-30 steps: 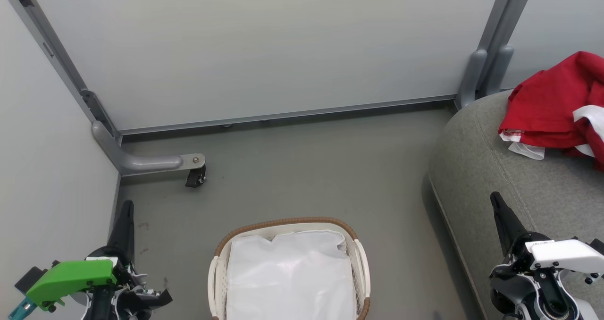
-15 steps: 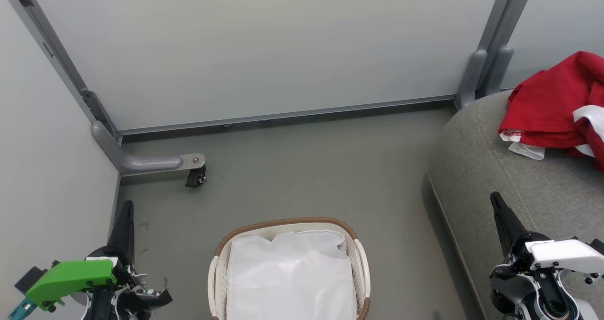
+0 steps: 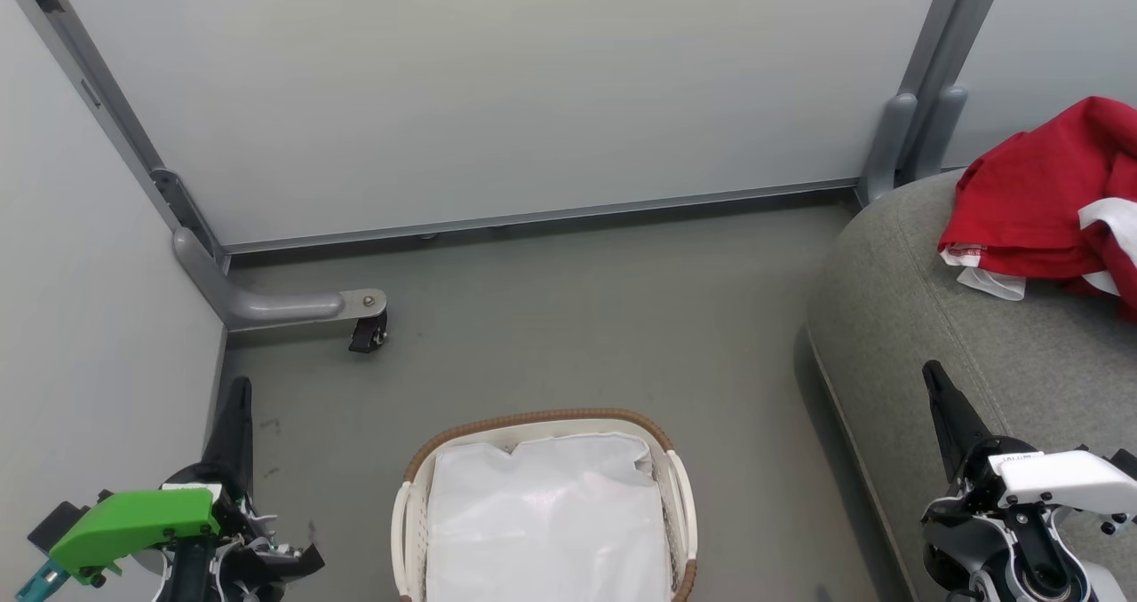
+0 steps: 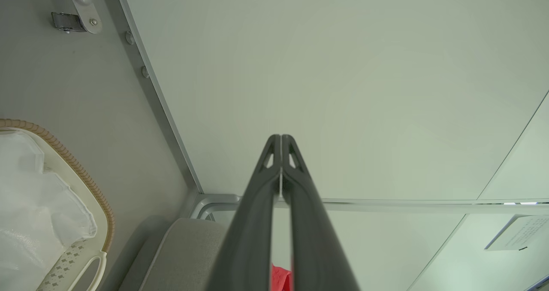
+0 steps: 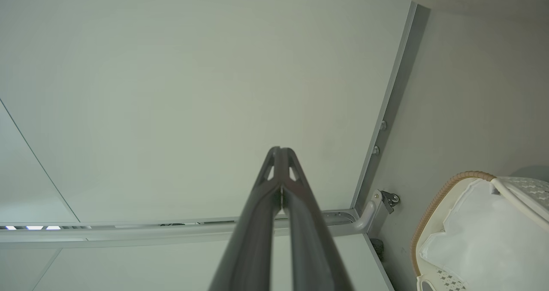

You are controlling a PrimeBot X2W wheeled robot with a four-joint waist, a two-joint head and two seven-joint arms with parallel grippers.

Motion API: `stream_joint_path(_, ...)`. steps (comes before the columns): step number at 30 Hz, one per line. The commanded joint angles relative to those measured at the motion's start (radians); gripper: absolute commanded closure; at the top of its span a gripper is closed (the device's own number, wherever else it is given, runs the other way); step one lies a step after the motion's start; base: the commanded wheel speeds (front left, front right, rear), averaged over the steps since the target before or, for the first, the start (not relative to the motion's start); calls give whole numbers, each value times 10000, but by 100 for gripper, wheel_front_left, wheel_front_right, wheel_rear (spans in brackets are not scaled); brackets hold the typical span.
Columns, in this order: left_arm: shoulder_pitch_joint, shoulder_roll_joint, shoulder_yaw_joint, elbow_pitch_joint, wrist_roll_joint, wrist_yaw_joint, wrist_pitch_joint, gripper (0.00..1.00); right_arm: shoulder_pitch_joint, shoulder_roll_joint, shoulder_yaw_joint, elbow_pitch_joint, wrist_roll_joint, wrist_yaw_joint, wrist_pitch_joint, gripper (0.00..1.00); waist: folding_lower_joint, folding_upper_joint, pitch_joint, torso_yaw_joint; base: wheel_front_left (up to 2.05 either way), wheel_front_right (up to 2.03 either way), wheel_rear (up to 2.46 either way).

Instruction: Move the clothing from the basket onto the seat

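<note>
You find the basket (image 3: 544,422) at the bottom centre of the head view, standing on the grey floor (image 3: 577,318). Its brown woven rim faces the top of the frame and its white liner (image 3: 546,513) is spread across the inside. The seat (image 3: 924,344) takes up the right side of that frame, with a strip of floor between it and the basket. The red clothing (image 3: 1030,202), trimmed in white, lies bunched on the seat at the upper right and is cut off by the frame's edge.

Your left gripper (image 3: 236,396) sits at the lower left, fingers pointing up the frame, close to the pale wall panel (image 3: 89,318). In the left wrist view its jaws meet at the tips, with nothing held between them. Your right gripper (image 3: 933,376) sits at the lower right, over the seat's near edge. In the right wrist view its jaws are likewise pressed together and hold nothing.
</note>
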Motion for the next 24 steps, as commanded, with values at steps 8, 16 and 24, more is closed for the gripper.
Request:
stream_joint_path(8,-107,62,22,-17,-35,-63,43,100,-76,-56,-19,-42,32,-7,13,100,0,0,0,0,0,0,0)
stream_joint_path(16,-107,62,22,-17,-35,-63,42,100,-75,-56,-19,-42,32,-7,12,100,0,0,0,0,0,0,0)
stream_joint_path(24,-107,62,22,-17,-35,-63,42,100,-75,-56,-19,-42,32,-7,12,100,0,0,0,0,0,0,0)
